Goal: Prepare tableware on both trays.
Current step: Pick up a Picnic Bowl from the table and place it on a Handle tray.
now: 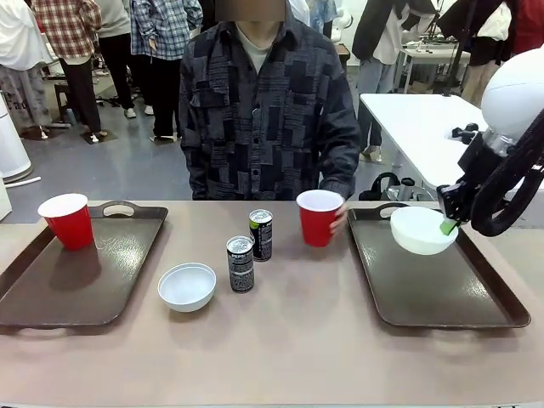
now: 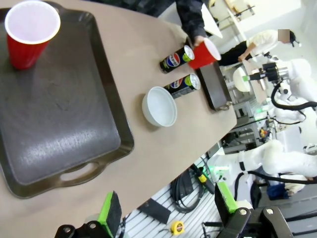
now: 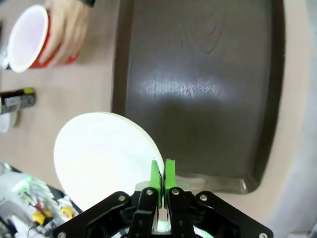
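Right jaws pinch rim of round white bowl (image 1: 422,231) | left jaws wide, empty

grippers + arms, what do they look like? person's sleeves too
Right gripper: black body, green pads, black cable loop, rounded white arm shell. Left gripper: black, green-padded fingers. Person: dark grey patchwork-print shirt sleeve.

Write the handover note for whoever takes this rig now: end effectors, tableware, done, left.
Left end effector: open, empty.
Right end effector: shut on the rim of the white bowl, above the right tray.
Done: first red cup stands on the left tray.
On the table: second bowl, near can, far can. The person's hand holds the second red cup.
Left: likely everything else goes onto the trays.
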`<state>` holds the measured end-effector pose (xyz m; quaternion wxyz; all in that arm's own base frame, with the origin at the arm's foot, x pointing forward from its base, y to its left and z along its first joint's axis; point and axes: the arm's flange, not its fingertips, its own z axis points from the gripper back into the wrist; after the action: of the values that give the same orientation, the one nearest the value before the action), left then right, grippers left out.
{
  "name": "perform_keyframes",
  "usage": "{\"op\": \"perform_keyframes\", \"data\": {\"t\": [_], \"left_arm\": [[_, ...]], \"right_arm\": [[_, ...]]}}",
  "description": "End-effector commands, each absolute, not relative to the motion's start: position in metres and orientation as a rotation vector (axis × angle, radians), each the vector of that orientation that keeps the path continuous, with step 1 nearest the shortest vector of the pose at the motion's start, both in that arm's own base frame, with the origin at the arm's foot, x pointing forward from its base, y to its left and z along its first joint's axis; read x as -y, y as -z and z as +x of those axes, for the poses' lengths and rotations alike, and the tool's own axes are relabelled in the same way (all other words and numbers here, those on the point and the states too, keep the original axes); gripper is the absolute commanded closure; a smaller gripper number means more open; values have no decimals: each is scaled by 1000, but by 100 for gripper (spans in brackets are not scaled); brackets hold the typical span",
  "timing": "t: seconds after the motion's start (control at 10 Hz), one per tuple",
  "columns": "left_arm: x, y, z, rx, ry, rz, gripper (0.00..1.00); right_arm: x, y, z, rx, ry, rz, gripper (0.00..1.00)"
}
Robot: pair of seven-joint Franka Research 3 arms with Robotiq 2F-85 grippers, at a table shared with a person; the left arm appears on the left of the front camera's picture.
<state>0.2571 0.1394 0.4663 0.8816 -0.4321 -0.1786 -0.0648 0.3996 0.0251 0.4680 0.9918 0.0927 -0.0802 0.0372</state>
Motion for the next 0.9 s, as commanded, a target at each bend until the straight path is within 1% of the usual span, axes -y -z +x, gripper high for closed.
{"op": "perform_keyframes", "data": {"t": [0.0,0.2,0.3,0.4,0.5,0.6,0.8], "left_arm": [[-141,-466,256,375,132,-907,0],[-141,-466,256,375,132,-907,0],[-141,-466,256,375,132,-907,0],[-141,-466,256,375,132,-907,0],[-141,-466,256,375,132,-907,0],[-141,-466,256,375,132,-907,0],[-141,-466,256,375,132,-907,0]], "right_arm": [[-26,-449,410,208,-89,196,100],[-24,-431,414,223,-55,188,100],[-31,-441,391,215,-41,155,100],[-44,-473,326,150,-77,175,100],[-47,-494,272,149,-133,132,100],[-42,-496,264,120,-70,104,100],[-41,-488,283,93,-35,120,100]]}}
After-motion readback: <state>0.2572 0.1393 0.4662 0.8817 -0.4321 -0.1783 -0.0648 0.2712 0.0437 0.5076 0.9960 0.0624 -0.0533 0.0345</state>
